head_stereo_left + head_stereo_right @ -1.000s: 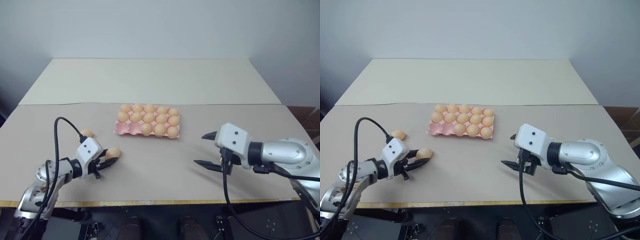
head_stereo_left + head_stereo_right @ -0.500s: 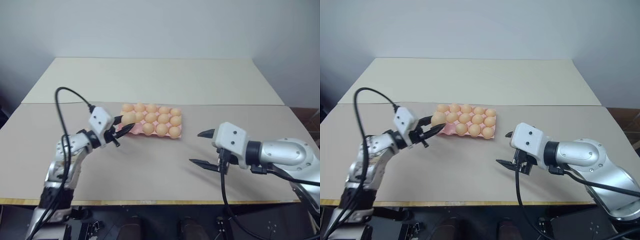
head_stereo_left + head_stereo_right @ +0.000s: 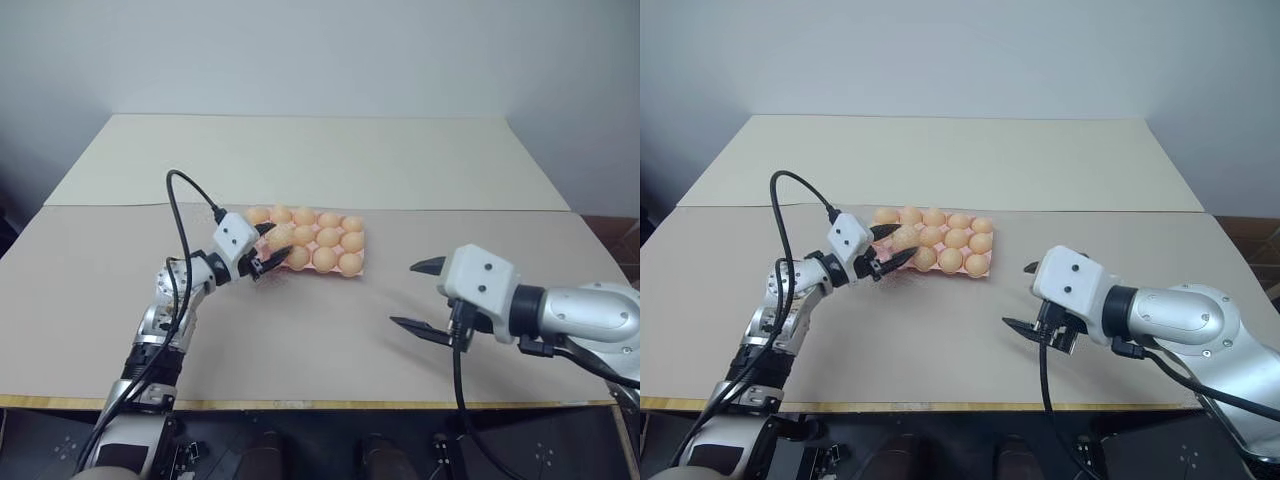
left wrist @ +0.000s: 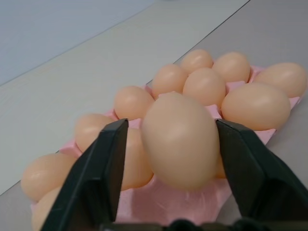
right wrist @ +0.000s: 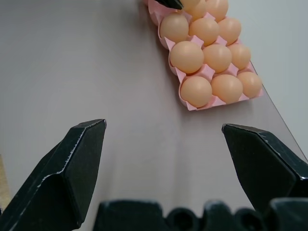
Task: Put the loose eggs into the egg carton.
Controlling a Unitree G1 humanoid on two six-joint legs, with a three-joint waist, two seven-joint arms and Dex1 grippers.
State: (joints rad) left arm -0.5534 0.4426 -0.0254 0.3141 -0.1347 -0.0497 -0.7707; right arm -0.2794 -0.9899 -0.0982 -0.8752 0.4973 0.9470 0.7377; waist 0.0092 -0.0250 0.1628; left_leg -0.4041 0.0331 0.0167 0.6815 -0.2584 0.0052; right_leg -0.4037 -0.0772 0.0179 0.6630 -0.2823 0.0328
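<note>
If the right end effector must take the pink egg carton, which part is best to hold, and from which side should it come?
Probably the scalloped rim on the egg carton's corner nearest the right end effector, approached level across the table. The eggs fill the cups there, so only the thin edge is free; the open fingers can pinch it.

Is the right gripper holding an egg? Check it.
No: the right gripper has its black fingers spread wide with only bare table between them, apart from the egg carton.

Fifteen eggs (image 5: 186,56), one carton (image 4: 185,202)
</note>
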